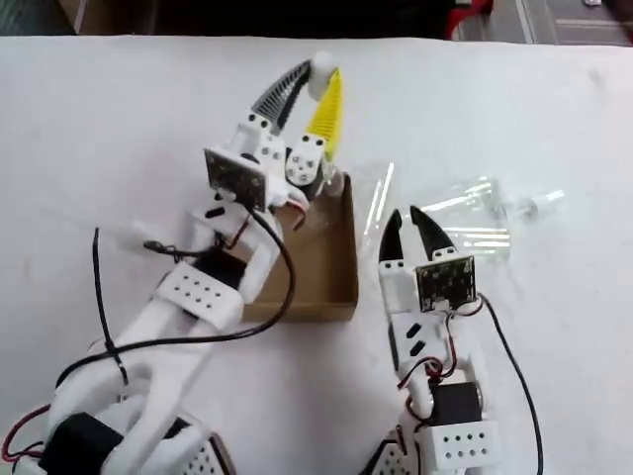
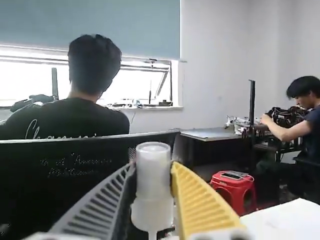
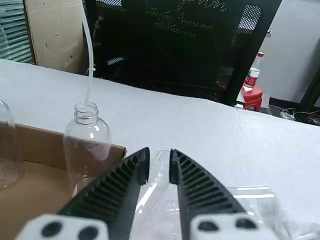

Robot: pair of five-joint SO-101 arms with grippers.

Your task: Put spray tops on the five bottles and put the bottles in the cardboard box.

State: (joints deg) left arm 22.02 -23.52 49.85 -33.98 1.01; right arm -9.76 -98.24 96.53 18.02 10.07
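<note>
Left pincer (image 1: 322, 71) is being clenched on the top (image 2: 152, 200), high over the box (image 3: 40, 137) | tube (image 3: 88, 60) is being dangled at the mouth of the bottle (image 3: 86, 145) in the box | right pincer (image 3: 159, 162) is being held slightly apart, empty | risk: bottle could be tipped by a crooked push.

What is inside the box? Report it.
Two clear bottles stand in the box, a thin tube entering one's open neck. From above, the left arm covers only part of the floor.
</note>
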